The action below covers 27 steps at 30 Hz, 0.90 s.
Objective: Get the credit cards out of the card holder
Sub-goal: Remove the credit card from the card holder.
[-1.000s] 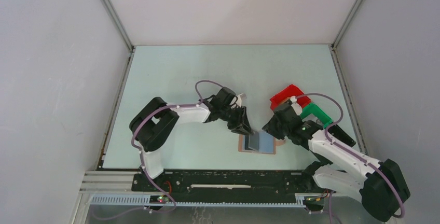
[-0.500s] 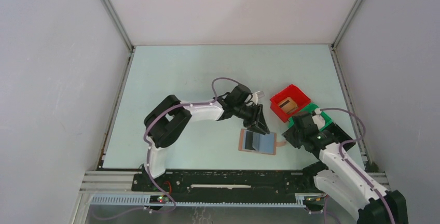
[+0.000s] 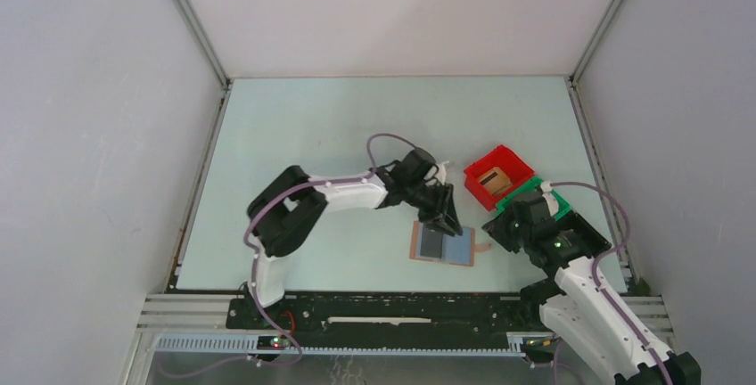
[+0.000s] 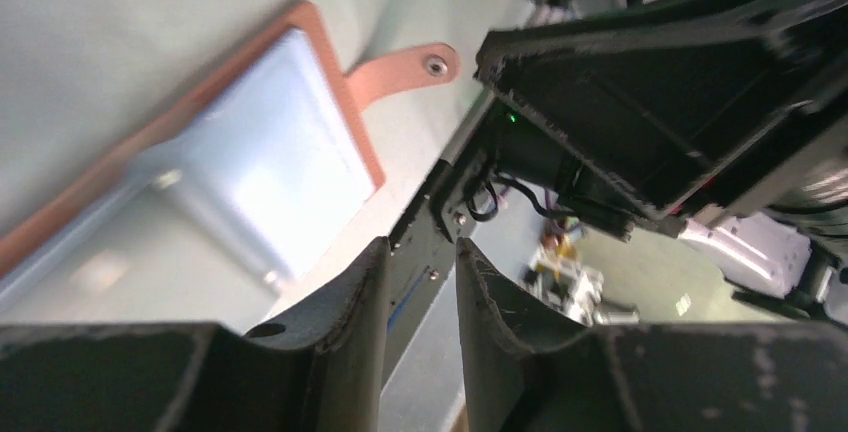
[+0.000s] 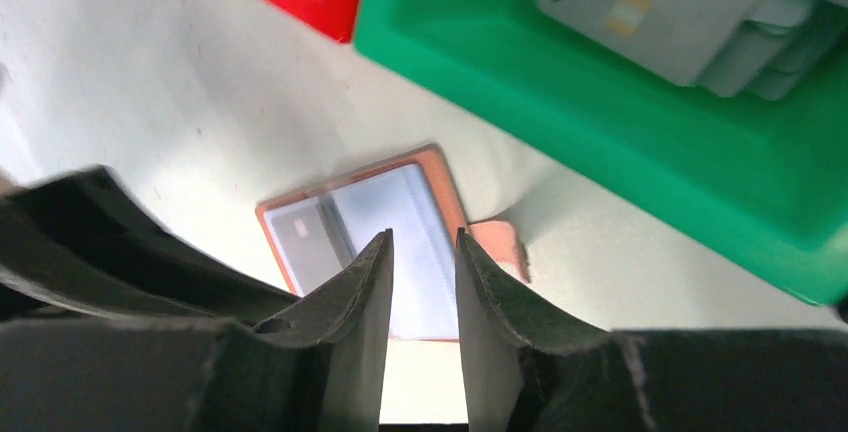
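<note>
Card holder (image 3: 456,249) lies open flat by the worktop (image 3: 357,118) near edge, long axis along it, tab (image 3: 482,247) toward right edge; left fingers (image 4: 340,332) and right fingers (image 5: 345,322) slightly apart, gripping nothing.

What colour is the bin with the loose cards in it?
Green. The bin holding the pale cards shows best in the right wrist view.
</note>
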Available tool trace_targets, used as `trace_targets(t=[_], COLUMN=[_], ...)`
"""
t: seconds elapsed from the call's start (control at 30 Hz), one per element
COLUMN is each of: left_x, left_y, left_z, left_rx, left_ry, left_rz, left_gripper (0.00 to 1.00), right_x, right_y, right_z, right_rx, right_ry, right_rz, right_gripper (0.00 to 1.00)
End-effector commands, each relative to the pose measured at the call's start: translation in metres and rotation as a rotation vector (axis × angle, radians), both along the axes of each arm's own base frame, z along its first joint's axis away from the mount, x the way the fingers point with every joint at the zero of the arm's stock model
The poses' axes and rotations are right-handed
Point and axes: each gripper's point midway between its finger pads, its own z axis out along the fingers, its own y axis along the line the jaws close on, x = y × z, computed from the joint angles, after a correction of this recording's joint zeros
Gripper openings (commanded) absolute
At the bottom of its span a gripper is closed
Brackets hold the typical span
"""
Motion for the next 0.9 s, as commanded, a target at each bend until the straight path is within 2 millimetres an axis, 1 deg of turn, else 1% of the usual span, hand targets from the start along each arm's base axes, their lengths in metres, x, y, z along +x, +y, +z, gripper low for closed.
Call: trace_targets(t=[0.0,0.03,0.1,0.17,0.27,0.33,0.43,0.73,0.87], left_x=[0.037,0.037,0.034,0.03,0.026,0.024,0.022,0.014,0.012], left_y=[0.06,0.069,0.079,0.083,0.087,0.087,0.087,0.084,0.085], left_z=[0.014,0.009,0.002,-0.006,-0.016,-0.018,-0.022,-0.032,-0.037], left_rx=[0.129,0.149,0.176,0.195,0.216,0.219,0.225,0.238,0.259], left_ry=[-0.155,-0.153,-0.144,-0.128,-0.111,-0.103,-0.087,-0.051,-0.046], left_rz=[0.151,0.167,0.182,0.181,0.178,0.169,0.156,0.119,0.11], left_gripper=[0.36,0.36,0.36,0.36,0.36,0.36,0.36,0.36,0.36], right_x=[0.009,0.009,0.008,0.005,0.002,0.0,-0.003,-0.012,-0.013], right_y=[0.031,0.039,0.047,0.047,0.037,0.032,0.03,0.033,0.035], right_z=[0.01,0.008,-0.003,-0.018,-0.033,-0.038,-0.045,-0.064,-0.067], right_rx=[0.019,0.024,0.015,-0.006,-0.055,-0.076,-0.068,-0.03,-0.015], right_ry=[-0.063,-0.059,-0.014,0.05,0.109,0.121,0.136,0.18,0.182], right_rz=[0.181,0.22,0.251,0.239,0.197,0.182,0.183,0.19,0.186], right_gripper=[0.38,0.39,0.39,0.39,0.4,0.41,0.42,0.43,0.43])
